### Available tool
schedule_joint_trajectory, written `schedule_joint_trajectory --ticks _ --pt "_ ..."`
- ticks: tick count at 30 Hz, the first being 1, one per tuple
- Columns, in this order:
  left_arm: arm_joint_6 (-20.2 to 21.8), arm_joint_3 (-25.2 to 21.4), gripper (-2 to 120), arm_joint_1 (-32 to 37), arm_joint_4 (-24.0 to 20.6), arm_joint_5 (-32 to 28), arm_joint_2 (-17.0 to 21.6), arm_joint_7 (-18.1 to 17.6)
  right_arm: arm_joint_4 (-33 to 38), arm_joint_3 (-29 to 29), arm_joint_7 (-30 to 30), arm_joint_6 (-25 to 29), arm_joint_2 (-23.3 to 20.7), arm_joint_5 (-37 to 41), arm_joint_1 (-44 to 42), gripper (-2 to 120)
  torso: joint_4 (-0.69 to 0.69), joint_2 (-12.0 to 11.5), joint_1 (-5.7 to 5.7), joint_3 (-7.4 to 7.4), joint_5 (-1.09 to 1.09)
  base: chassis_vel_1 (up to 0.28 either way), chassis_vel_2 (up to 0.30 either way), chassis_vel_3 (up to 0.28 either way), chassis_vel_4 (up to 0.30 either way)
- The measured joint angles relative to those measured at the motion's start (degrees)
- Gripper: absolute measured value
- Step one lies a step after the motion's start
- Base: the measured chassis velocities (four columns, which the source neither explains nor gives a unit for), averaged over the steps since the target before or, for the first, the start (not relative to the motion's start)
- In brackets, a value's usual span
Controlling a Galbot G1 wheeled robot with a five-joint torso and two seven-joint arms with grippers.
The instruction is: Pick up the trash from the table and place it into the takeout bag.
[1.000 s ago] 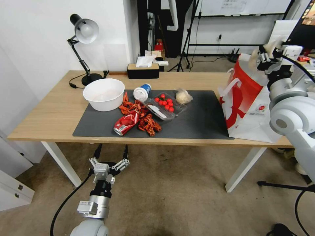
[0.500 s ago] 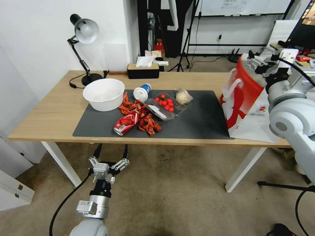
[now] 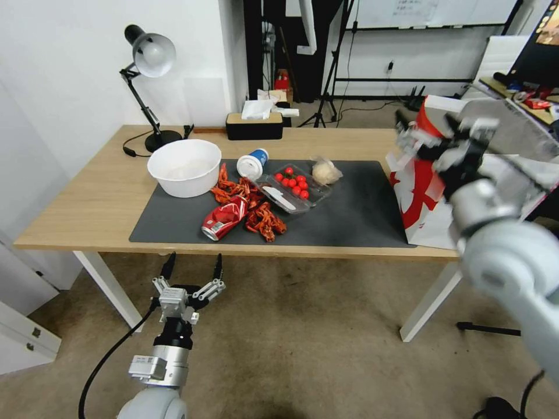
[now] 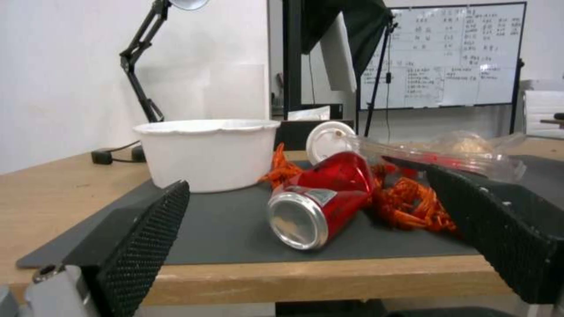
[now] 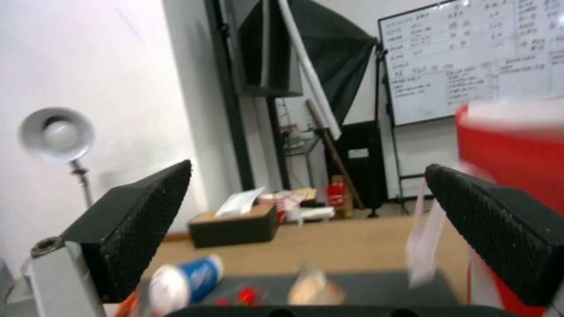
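While the right gripper (image 3: 434, 137) hangs open and empty beside the upper edge of the takeout bag (image 3: 422, 198), on the side that faces the trash, most of the work is not yet done. In my judgement it is free to go for the next piece.

I take the crushed red soda can (image 3: 225, 217) as the landmark. It lies on its side on the dark grey mat (image 3: 355, 215), close to the front edge of the table (image 3: 93, 203). Its long axis runs slantwise: the silver end points toward the front edge, and the other end points back toward the blue-and-white paper cup (image 3: 252, 163). Red crayfish shells (image 3: 260, 219) touch the can on the side toward the bag. The white round bowl (image 3: 184, 167) stands behind the can, on the side away from the bag. The clear tray with cherry tomatoes (image 3: 291, 187) lies behind the shells, and a crumpled wrapper (image 3: 325, 171) is just beyond the tray.

The left gripper (image 3: 192, 269) hangs just above table height in front of the table's front edge, a little off the can on the side away from the bag, with its fingers spread wide and nothing between them. From its wrist camera the can's silver end (image 4: 295, 222) looks straight at it. So the left arm is clearly the nearer one to the can; the right gripper is well apart from it, by the bag. A grasp across the can's body, not along its axis, seems the safer choice to me.
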Motion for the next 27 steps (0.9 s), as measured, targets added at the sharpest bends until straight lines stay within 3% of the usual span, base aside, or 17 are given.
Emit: schedule_joint_trajectory --ticks 2,5,6,8,11,17,27 --pt "0.00 -0.07 100 0.11 -0.08 -0.15 0.04 0.01 0.75 0.49 -1.32 1.83 1.32 -2.09 -3.50 100 -0.01 0.00 0.00 0.00 0.01 0.000 0.000 0.000 0.000" --pt "-0.08 -0.09 100 0.50 -0.34 -0.55 0.18 0.13 0.80 0.73 -7.09 10.76 6.96 -11.56 -16.52 100 -0.01 0.00 -0.01 -0.01 0.00 0.000 0.000 0.000 0.000" --pt "-0.08 -0.09 100 0.50 -0.34 -0.55 0.18 0.13 0.80 0.73 -7.09 10.76 6.96 -11.56 -16.52 100 -0.01 0.00 -0.01 -0.01 0.00 0.000 0.000 0.000 0.000" --pt "-0.64 0.05 100 0.68 -0.04 -0.54 0.01 0.21 -2.58 -0.40 -10.03 18.17 11.84 -18.55 -26.12 100 -0.03 0.00 -0.01 0.00 0.00 0.000 0.000 0.000 0.000" --pt "-0.95 0.25 100 1.01 0.27 -0.48 -0.07 0.28 -7.83 -1.22 -12.41 22.59 14.74 -21.19 -29.63 100 -0.01 0.00 0.00 0.00 0.00 0.000 0.000 0.000 0.000" --pt "-1.70 0.33 100 1.55 0.26 -0.46 0.07 0.49 -12.27 -1.86 -13.18 23.29 17.19 -22.77 -31.30 100 0.00 0.00 -0.01 0.00 -0.01 0.000 0.000 0.000 0.000" --pt "-1.79 0.37 100 2.32 0.17 -0.63 0.56 0.52 -13.56 -2.33 -11.61 22.54 18.67 -24.17 -32.54 100 0.00 0.00 0.00 0.00 0.00 0.000 0.000 0.000 0.000"
